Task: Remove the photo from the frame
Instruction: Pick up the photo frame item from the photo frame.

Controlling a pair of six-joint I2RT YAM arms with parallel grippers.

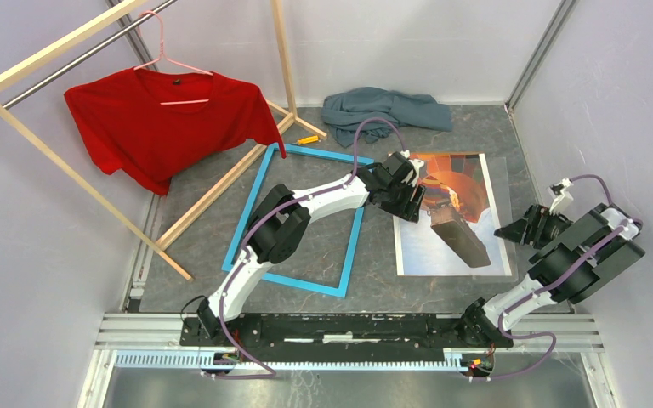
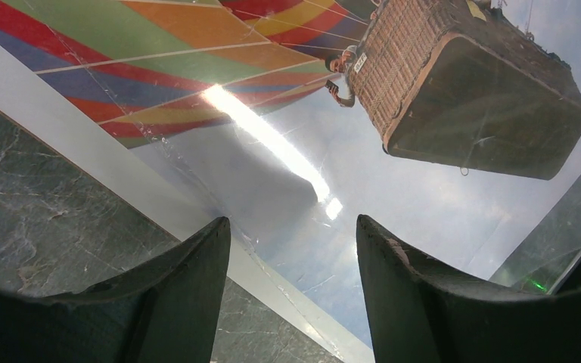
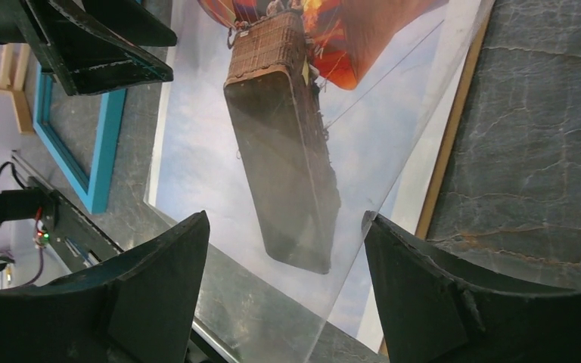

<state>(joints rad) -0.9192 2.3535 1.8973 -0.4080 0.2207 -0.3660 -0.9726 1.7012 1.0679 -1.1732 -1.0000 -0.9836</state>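
Carefully: my left end effector [image 1: 414,211] and right end effector [image 1: 504,231] gape empty; the large glossy balloon print [image 1: 440,255] lies under the left, so I'd pinch its edge.

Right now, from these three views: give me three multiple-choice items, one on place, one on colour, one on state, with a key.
1. Relative to the thin light-blue rectangular frame, where is the large rectangular hot-air-balloon photo?
A) inside it
B) flat beside it, toward the right arm
C) underneath it

2. What colour is the hanging T-shirt?
A) red
B) green
C) white

3. The left gripper and right gripper are:
A) both shut
B) both open, holding nothing
C) left shut on the photo, right open

Key:
1 B: the frame lies empty, with the photo apart from it.
2 A: it is plainly red in the top view.
3 B: each wrist view shows spread fingers with nothing between them.
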